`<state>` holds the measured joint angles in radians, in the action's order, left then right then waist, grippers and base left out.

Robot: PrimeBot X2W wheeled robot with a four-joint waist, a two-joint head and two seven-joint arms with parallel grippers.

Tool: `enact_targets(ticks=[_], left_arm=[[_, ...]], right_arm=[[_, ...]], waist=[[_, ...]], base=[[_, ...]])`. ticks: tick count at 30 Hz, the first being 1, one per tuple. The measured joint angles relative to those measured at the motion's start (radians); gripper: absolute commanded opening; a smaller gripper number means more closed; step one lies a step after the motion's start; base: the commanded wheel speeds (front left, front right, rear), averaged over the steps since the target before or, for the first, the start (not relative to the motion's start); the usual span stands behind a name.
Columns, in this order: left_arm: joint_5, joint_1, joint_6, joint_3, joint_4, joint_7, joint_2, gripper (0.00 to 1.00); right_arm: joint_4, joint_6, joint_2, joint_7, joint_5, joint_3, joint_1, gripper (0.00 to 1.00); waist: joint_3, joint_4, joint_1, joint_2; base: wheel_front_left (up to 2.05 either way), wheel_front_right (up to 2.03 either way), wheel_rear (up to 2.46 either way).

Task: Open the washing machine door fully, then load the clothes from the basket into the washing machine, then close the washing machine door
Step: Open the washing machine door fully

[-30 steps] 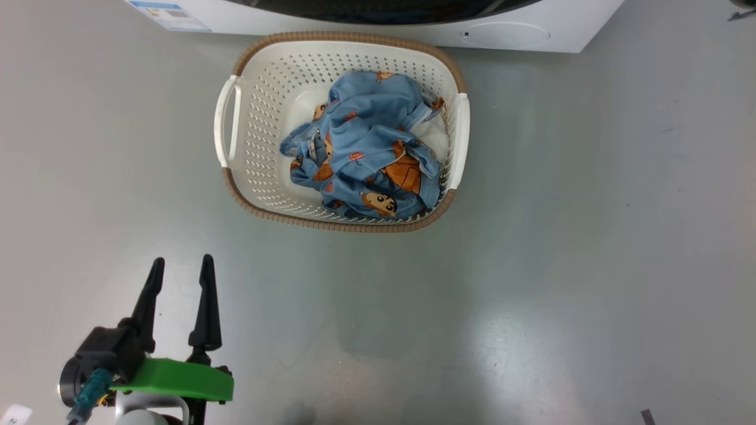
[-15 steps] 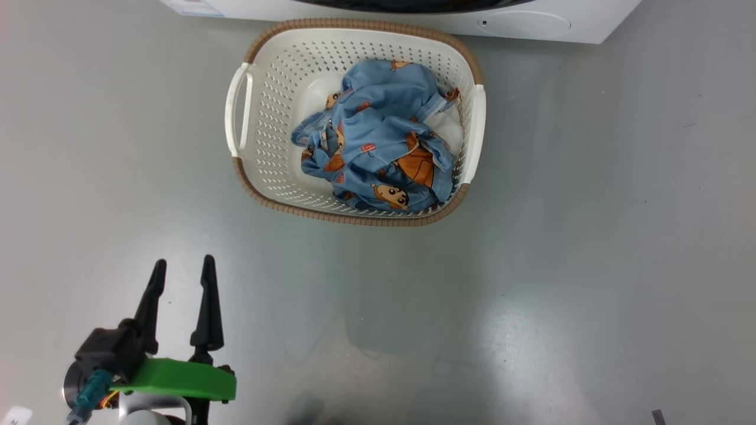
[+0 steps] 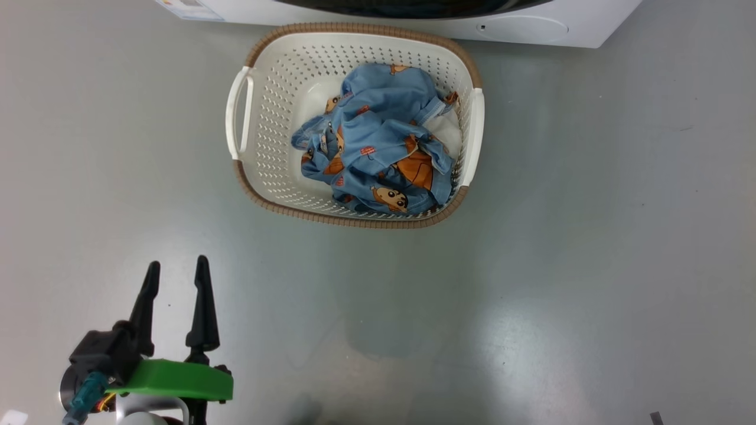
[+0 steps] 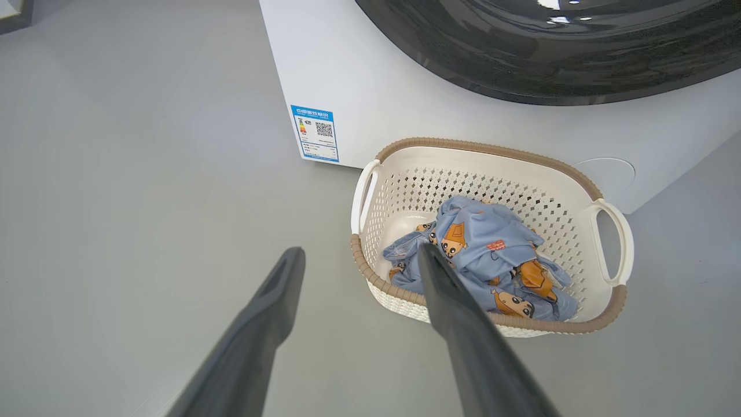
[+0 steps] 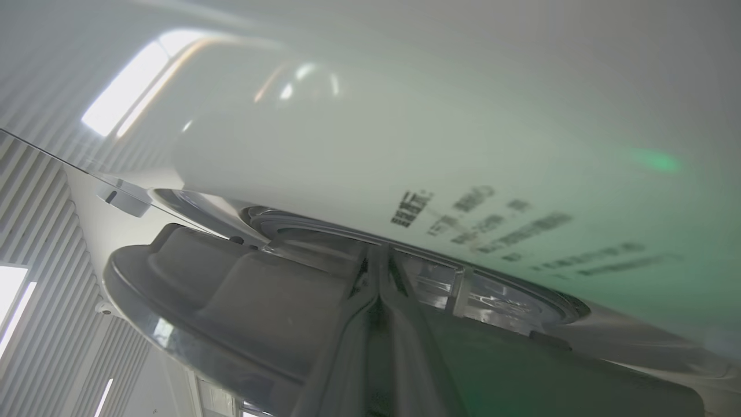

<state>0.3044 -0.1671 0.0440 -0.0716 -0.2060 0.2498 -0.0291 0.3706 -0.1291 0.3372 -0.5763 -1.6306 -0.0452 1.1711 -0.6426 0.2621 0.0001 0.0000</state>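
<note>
The cream basket with its brown rim stands on the grey floor, right against the white washing machine. The blue clothes with orange figures are piled in its right half. The washing machine door shows as a glossy black rim and stands partly open. My left gripper hangs open and empty at the lower left, well short of the basket. My right gripper is shut with nothing in it. Its tips reach the gap between the door's dark rim and the white front panel.
A blue energy label sits on the machine's lower left corner and a round service cap at its lower right. Bare grey floor spreads to the left, right and front of the basket. A small dark scrap lies at the bottom right.
The head camera has shifted a little, so the basket sits slightly further right in the picture. Both grippers keep their state, and the clothes lie as before.
</note>
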Motion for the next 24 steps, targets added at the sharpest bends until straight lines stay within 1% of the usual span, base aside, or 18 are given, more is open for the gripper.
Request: enact_targets(ticks=[8, 14, 19, 24], left_arm=[[0.0, 0.007, 0.0, 0.007, 0.002, 0.0, 0.0, 1.0], [0.002, 0.02, 0.0, 0.009, 0.005, 0.0, 0.0, 1.0], [0.002, 0.021, 0.0, 0.013, 0.006, 0.0, 0.0, 1.0], [0.002, 0.021, -0.002, 0.021, 0.006, 0.0, 0.0, 1.0]], right_arm=[[0.03, 0.0, -0.002, -0.06, -0.008, 0.001, 0.0, 0.0], [0.028, 0.0, -0.009, -0.093, -0.001, -0.004, -0.001, 0.0], [0.004, 0.0, -0.016, -0.129, 0.018, -0.016, -0.007, 0.0], [-0.037, 0.0, -0.047, -0.175, 0.017, -0.044, -0.03, 0.0]], waist=[[0.014, -0.001, 0.0, 0.0], [0.017, -0.005, 0.0, 0.0], [0.023, -0.011, 0.0, 0.0], [0.031, -0.022, 0.0, 0.0]], base=[[0.0, 0.0, 0.0], [0.0, 0.0, 0.0], [0.0, 0.0, 0.0], [0.0, 0.0, 0.0]])
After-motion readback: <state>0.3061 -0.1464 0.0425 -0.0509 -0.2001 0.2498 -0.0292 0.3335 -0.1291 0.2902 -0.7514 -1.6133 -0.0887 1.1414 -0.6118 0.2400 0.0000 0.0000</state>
